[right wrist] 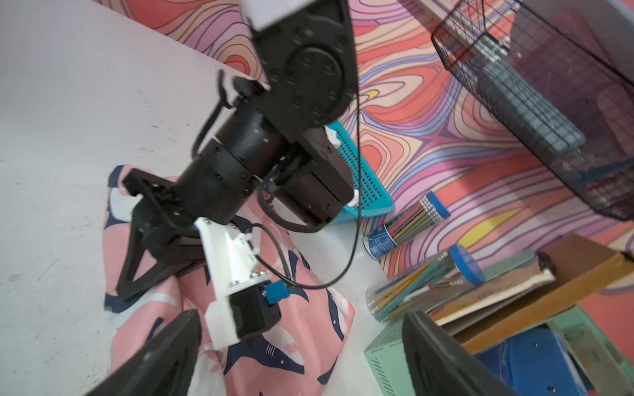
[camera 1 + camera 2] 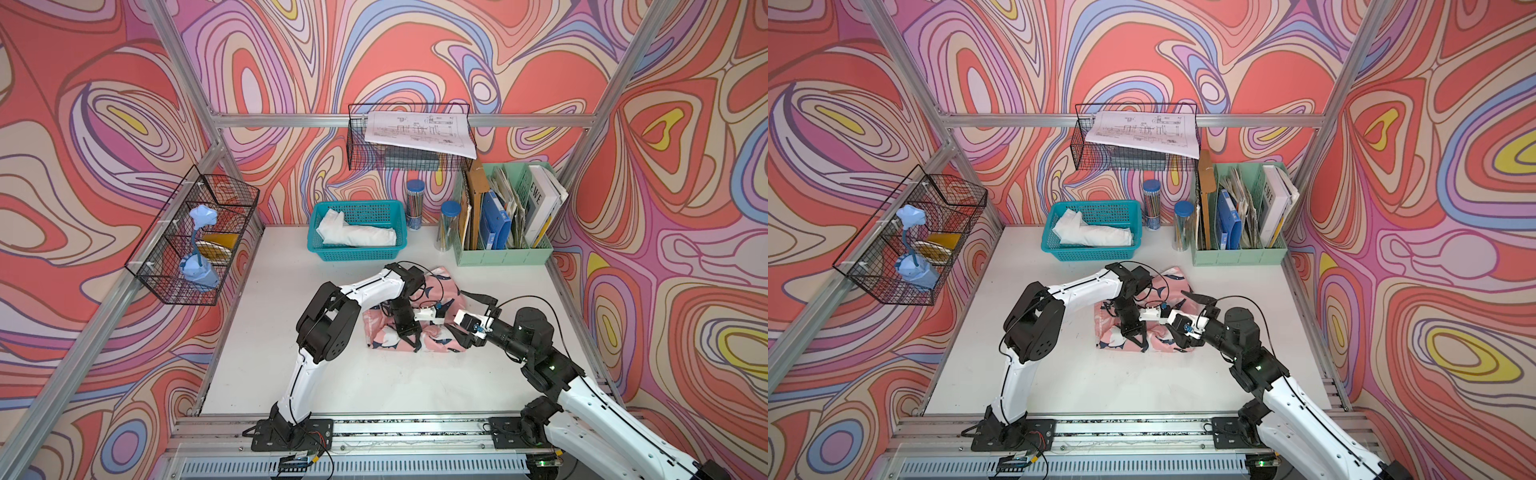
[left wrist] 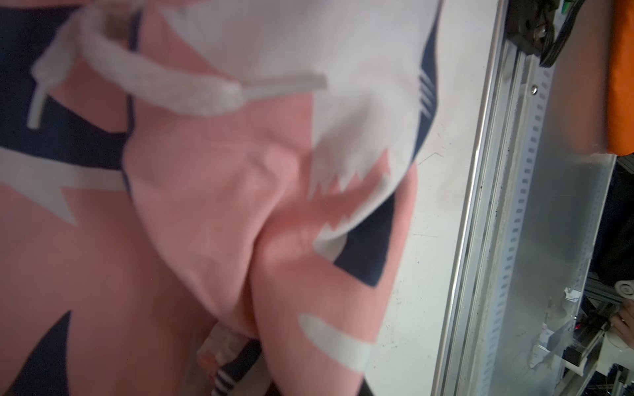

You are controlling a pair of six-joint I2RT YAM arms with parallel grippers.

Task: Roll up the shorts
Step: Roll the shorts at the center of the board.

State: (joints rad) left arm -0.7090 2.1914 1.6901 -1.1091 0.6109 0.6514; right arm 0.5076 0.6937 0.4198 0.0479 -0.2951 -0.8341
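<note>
Shorts (image 2: pixel 434 343), pink with navy-and-white sharks, lie bunched and partly folded on the white table (image 2: pixel 374 386). They sit just on the near side of the teal basket (image 2: pixel 357 249), toward the arm bases and a little to the right arm's side. I see the shorts (image 2: pixel 1163 343) there in both top views.

A mint-green file organizer (image 2: pixel 503 255), packed with folders and books, stands near that basket on the right arm's side, against the back wall. The basket itself holds a crumpled white cloth (image 2: pixel 357 237).

My left gripper (image 2: pixel 409 338) hangs over the shorts from the basket's side and points down, clenched on a raised fold of the pink fabric. On my left wrist feed the shorts (image 3: pixel 206 192) fill the picture, gathering into a pinch.

My right gripper (image 2: pixel 461 318) hovers higher up, at the shorts' edge on the right arm's side, spread wide and holding nothing. On the right wrist feed its black fingers (image 1: pixel 154 353) stand well apart.

Two clear pencil tubes (image 2: pixel 414 203) with blue caps stand between the basket and the organizer.

Smallest is the white drawstring (image 3: pixel 154 85), which lies loose across the fabric, blurred.
</note>
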